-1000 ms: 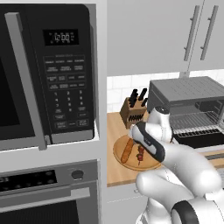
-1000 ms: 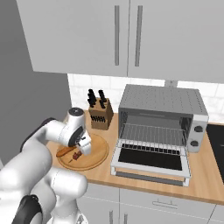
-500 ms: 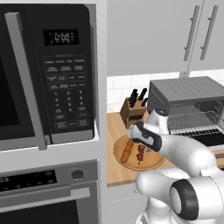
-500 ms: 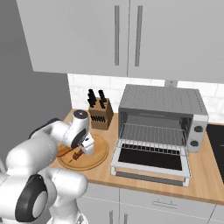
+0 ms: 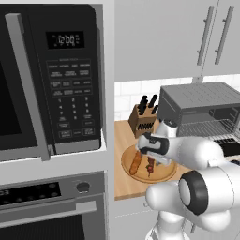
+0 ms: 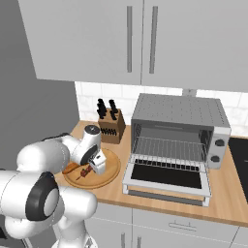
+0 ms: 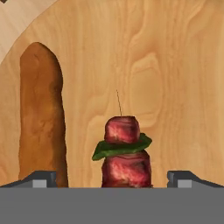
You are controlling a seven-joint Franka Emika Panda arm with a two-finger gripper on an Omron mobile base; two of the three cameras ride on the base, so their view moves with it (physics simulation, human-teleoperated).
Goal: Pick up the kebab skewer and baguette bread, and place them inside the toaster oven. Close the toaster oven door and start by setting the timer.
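Kebab skewer [image 7: 124,151] lies on the round wooden board [image 5: 161,172], right of the baguette bread [image 7: 41,118] in my hand view. My gripper [image 7: 112,179] is spread wide, one fingertip [image 7: 40,179] on each side of the meat, holding nothing yet. Red chunks sandwich a green leaf; a thin stick pokes out. Right of the board stands the ribbed grey toaster oven [image 6: 181,126], its door [image 6: 167,179] dropped flat.

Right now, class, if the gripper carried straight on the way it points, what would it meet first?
Most likely the kebab skewer: it lies centred between the open fingers on the wooden board, with the baguette bread off to one side. Exact depth is unclear.
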